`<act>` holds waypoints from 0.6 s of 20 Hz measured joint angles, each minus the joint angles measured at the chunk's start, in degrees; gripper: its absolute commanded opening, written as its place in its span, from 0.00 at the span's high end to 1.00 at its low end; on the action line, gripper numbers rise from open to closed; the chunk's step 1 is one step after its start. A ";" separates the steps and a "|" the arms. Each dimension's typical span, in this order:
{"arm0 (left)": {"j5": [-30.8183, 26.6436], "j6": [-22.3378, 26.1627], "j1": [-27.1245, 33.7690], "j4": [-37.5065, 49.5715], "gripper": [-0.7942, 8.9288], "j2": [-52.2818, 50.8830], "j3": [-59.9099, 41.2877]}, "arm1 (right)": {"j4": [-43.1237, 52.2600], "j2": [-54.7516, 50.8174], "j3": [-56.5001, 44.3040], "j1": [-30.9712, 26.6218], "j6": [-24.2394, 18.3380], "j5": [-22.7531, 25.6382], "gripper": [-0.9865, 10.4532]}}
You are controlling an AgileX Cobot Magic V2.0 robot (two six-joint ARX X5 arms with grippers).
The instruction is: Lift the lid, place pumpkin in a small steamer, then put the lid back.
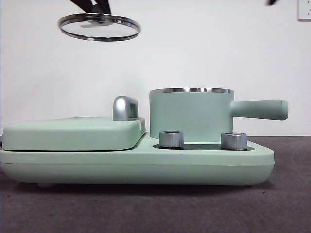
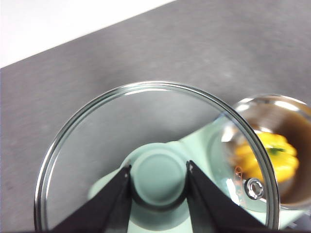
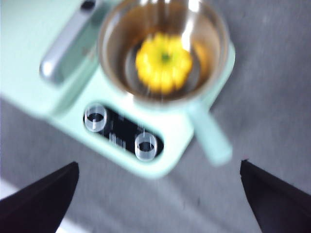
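While front view hides pumpkin [image 3: 163, 60] | left gripper [image 2: 158, 175] holds lid [image 1: 99, 26]

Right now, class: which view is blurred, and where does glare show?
Right wrist view: motion-blurred throughout, smearing the pumpkin in the small steamer. Left wrist view: sharper, with glare on the lid held by the left hand. Front view: crisp, steel rims glinting.

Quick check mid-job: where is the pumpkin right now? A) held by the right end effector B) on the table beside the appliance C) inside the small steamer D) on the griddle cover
C: the right wrist view shows the pumpkin sitting inside the small steamer, while the right end effector is open and holds nothing.
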 measured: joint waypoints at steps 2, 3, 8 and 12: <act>0.00 0.00 -1.95 0.02 0.90 0.00 0.00 | 2.12 -10.23 -10.47 0.35 0.26 -0.07 0.45; 0.00 0.00 -3.04 0.02 0.90 0.00 0.00 | 4.87 -15.47 -15.28 0.52 0.74 -0.07 0.45; 0.04 0.00 -8.96 0.63 0.90 0.00 0.00 | 13.88 -41.57 -34.86 0.66 4.13 -0.33 0.45; 0.07 0.00 -13.64 3.72 0.90 0.11 0.00 | 14.25 -57.55 -39.82 0.66 4.59 -1.99 0.45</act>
